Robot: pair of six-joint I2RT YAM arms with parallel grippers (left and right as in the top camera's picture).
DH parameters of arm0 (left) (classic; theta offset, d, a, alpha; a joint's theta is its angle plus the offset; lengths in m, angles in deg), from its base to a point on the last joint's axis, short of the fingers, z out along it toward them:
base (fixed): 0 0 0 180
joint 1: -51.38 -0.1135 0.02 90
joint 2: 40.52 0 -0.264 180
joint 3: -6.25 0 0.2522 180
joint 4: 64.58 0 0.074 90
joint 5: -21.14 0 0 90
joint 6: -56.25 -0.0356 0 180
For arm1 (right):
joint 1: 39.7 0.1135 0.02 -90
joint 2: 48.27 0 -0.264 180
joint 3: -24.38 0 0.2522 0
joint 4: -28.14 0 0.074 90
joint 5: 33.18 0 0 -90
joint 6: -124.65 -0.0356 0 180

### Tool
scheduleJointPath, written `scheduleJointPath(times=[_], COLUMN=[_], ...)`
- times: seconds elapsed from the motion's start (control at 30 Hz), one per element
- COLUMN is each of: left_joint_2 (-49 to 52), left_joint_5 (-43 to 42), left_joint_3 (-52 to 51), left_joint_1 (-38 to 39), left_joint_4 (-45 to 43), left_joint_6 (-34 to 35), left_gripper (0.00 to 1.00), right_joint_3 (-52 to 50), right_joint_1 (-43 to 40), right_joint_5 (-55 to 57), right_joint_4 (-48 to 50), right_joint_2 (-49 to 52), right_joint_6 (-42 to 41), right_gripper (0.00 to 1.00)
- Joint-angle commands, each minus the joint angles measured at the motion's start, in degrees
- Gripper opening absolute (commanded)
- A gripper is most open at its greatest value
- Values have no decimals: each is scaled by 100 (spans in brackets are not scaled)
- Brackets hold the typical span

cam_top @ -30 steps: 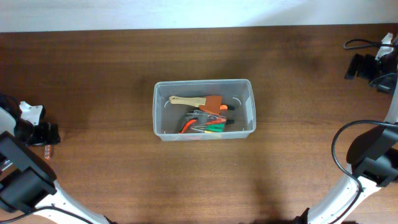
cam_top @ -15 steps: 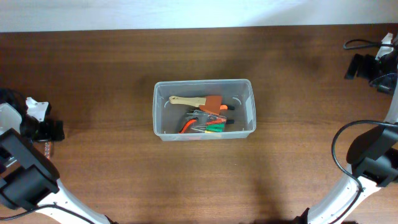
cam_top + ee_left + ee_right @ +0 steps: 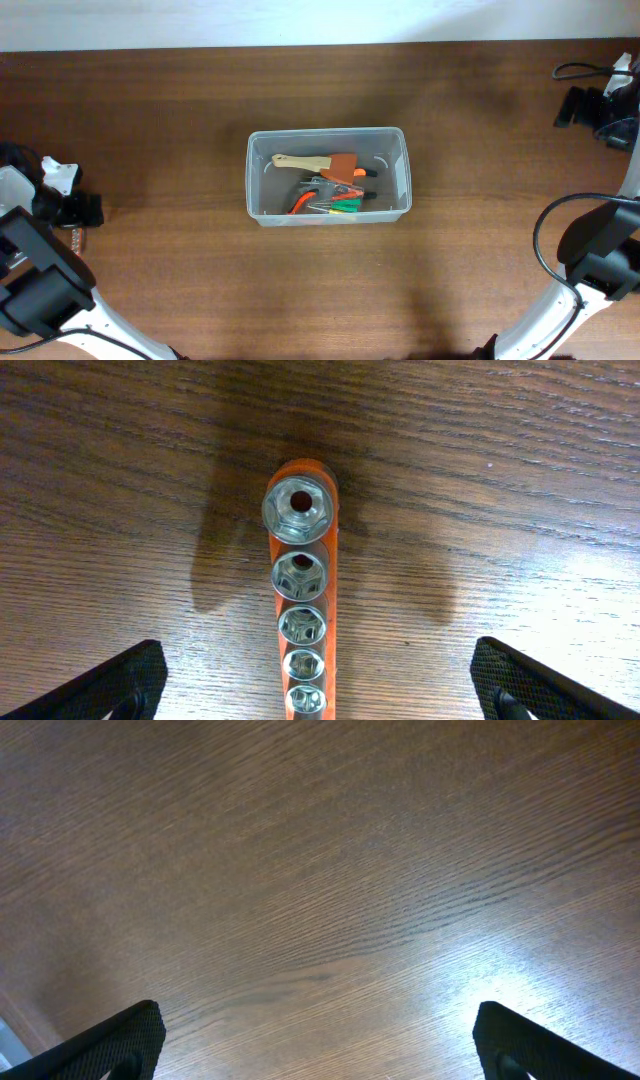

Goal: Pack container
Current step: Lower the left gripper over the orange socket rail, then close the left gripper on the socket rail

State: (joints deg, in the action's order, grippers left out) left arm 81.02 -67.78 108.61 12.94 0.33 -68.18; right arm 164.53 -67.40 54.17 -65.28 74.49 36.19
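Left gripper (image 3: 80,213): overhead, stood well apart from container (image 3: 328,140), already holding hand tools (image 3: 330,192); by left wrist, gaped fully, empty, poised astride socket rail (image 3: 302,610) below; by right wrist, found right gripper (image 3: 320,1045) likewise agape, empty, over table (image 3: 300,870); might, closing off-centre, have skewed rail or spilled sockets.

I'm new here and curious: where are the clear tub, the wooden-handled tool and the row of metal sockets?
clear tub (image 3: 325,131), overhead view, on its far rim.
wooden-handled tool (image 3: 300,161), overhead view, on its pale handle.
row of metal sockets (image 3: 299,575), left wrist view, on the second socket from the top.
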Motion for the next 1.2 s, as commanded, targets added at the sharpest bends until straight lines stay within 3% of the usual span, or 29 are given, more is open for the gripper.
scheduleJointPath(times=[0.0, 0.87, 0.93, 0.97, 1.1, 1.17], left_joint_2=[46, 341, 341, 341, 341, 341], left_joint_5=[20, 20, 22, 22, 22, 22], left_joint_3=[-39, -39, -39, -39, -39, -39], left_joint_1=[-33, -33, -33, -33, -33, -33], left_joint_4=[2, -66, -87, -98, -103, -103], left_joint_6=[57, 57, 57, 57, 57, 57], left_gripper=[99, 100, 89, 79, 74, 65], right_joint_3=[-22, -22, -22, -22, -22, -22], right_joint_1=[31, 31, 31, 31, 31, 31], right_joint_5=[-13, -11, -13, -13, -13, -13], right_joint_4=[0, -2, -2, -2, 0, -2], right_joint_2=[-52, -52, -52, -50, -52, -52], right_joint_6=[-35, -35, -35, -35, -35, -35], right_gripper=[99, 99, 99, 99, 99, 99])
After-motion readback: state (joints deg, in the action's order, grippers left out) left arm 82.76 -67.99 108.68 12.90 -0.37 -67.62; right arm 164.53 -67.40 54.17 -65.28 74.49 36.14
